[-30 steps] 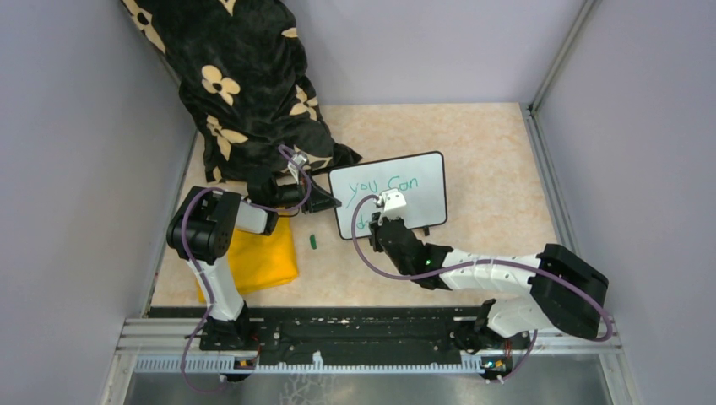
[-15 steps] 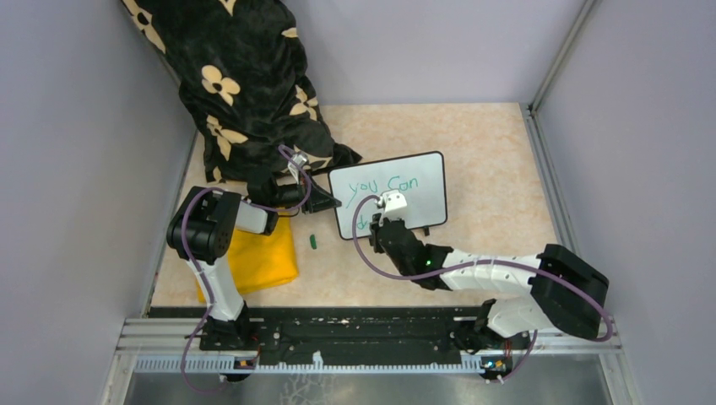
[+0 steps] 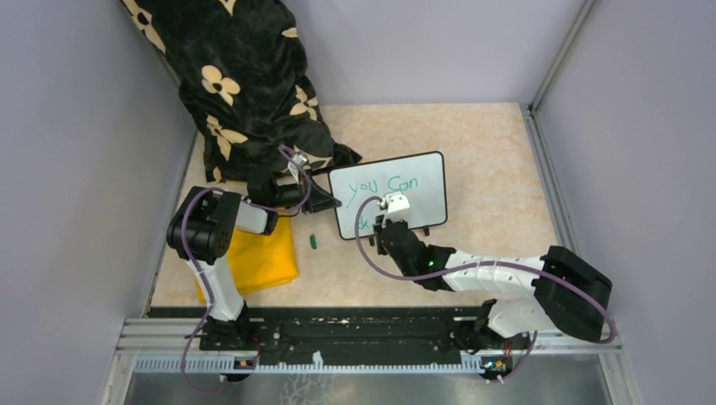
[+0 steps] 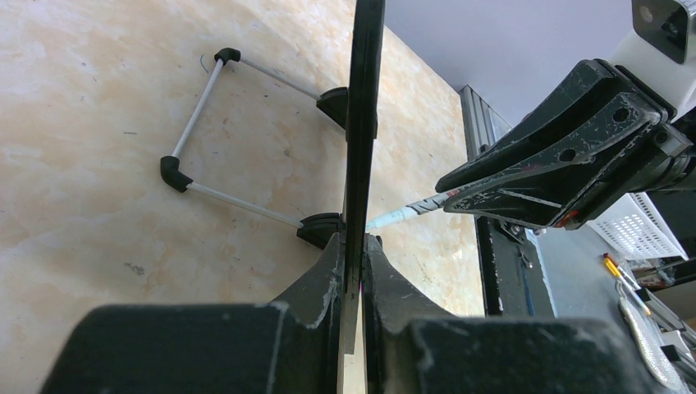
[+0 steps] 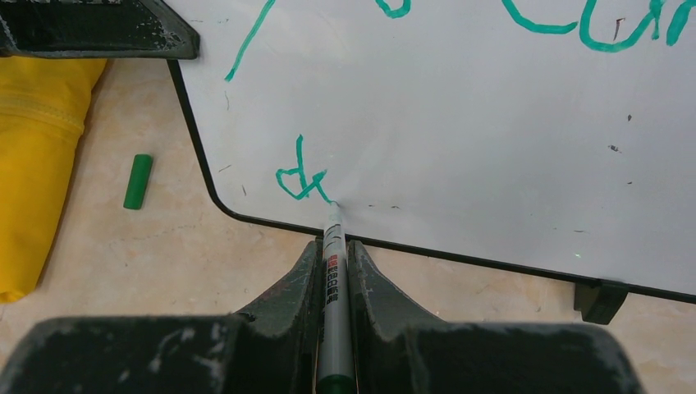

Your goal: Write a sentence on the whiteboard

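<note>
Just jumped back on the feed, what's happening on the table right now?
The left end effector is clamped on the side edge of the small white black-framed whiteboard, holding it up. The right end effector grips a silver marker pen, its tip on the board at the second letter of the second line. The top line of green writing reads "you Can". A green cap lies near a yellow folded cloth.

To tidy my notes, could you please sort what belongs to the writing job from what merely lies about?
In use: whiteboard, held by left gripper; marker, in right gripper; green writing.
Lying about: green cap, yellow cloth, black flowered fabric.
</note>
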Available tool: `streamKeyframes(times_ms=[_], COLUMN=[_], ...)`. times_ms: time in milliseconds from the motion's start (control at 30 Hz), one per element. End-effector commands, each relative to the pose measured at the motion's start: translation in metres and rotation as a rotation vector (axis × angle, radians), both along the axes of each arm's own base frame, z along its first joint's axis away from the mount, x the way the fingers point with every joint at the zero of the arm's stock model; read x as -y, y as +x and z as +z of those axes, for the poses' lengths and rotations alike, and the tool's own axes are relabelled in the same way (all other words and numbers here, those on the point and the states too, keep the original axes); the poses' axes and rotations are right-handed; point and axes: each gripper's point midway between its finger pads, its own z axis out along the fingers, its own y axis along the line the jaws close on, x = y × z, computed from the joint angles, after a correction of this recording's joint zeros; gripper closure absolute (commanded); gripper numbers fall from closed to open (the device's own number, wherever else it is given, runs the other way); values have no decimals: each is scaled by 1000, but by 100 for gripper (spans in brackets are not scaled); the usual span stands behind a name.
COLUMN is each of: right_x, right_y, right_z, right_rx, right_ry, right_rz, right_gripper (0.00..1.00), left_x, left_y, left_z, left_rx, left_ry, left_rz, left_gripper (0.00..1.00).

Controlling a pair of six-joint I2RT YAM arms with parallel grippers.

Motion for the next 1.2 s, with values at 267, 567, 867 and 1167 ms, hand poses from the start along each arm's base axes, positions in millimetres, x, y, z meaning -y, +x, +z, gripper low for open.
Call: streamKeyframes(times_ms=[267,567,867,1167], right_x=[13,12,8,3], right_y=[17,20,23,24], right_z=[23,30,36,41], right_rx=[57,69,78,85], right_ry=[13,20,32,43], right_rz=[-63,-61,-57,-46], right_gripper=[100,100,100,100], left_x=[4,4,5,5], left_y=[-7,-7,-7,-7], left_z=[-24,-23,-24,-24], left_rx=[-98,-96,-100,-99], left_ry=[37,38,38,39], left_rz=[-5,-6,-8,-8], left_gripper=[100,100,100,100])
